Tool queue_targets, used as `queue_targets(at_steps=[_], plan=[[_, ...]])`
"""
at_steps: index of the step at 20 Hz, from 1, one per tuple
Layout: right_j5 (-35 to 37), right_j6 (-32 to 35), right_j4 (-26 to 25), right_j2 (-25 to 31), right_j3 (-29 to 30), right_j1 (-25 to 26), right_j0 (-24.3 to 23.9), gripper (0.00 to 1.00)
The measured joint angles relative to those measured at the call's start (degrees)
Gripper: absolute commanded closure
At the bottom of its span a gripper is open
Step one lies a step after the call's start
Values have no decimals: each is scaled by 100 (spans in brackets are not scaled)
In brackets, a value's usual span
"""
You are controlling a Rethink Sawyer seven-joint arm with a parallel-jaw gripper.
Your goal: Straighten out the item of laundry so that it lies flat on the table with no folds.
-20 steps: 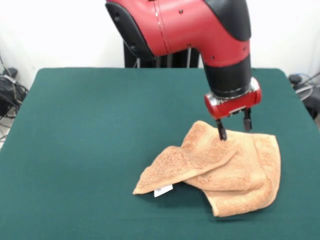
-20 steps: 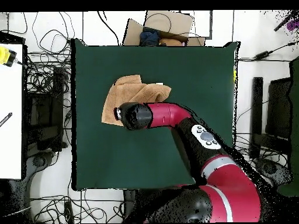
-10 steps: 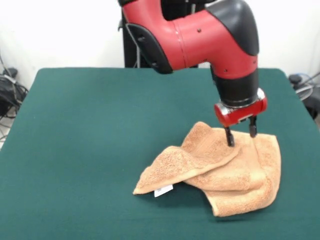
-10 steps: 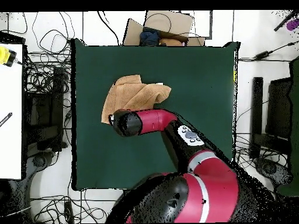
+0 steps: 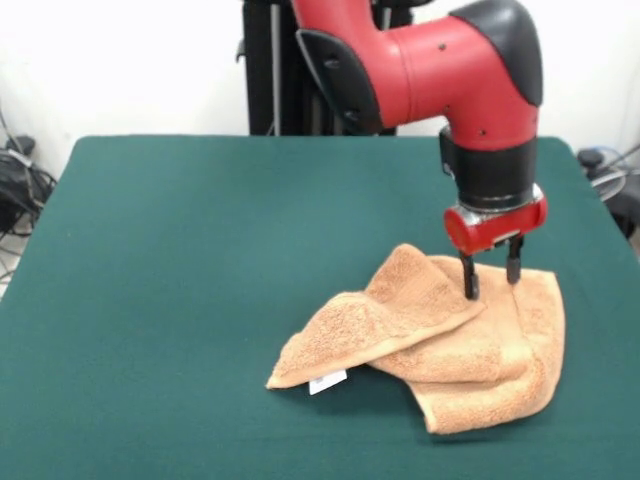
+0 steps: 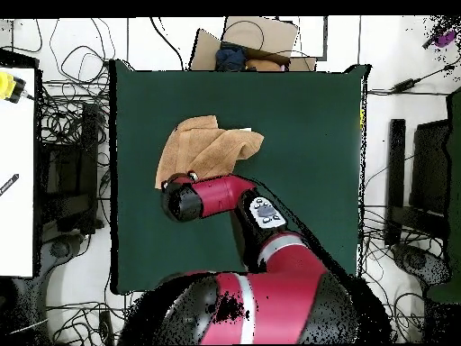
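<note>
One towel (image 5: 440, 335), orange-tan terry, lies crumpled on the green worktop (image 5: 200, 250), off toward the right side as I face the robot and nearer my edge than the far one. It is plainly folded over itself: a triangular flap lies across the left part and runs down to a corner with a small white tag (image 5: 327, 381) peeking out beneath it, while the right part bunches into thick rolled edges. The red arm comes down from above and ends in the hand (image 5: 491, 279), whose two dark fingers (image 5: 469, 281) stand apart, open, with nothing between them. The left finger's tip sits at the towel's upper fold, the right one just over the cloth beside it; I cannot tell if either presses in. From overhead the towel (image 6: 209, 144) sits near the worktop's (image 6: 297, 135) left edge, the arm covering its lower corner.
</note>
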Motion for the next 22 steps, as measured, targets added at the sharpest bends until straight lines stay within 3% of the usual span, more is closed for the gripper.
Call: queue_targets(at_steps=[10,22], plan=[[-344,0,16,-340,153,-223,304,0],[437,0,406,-603,42,-1264,539,0]])
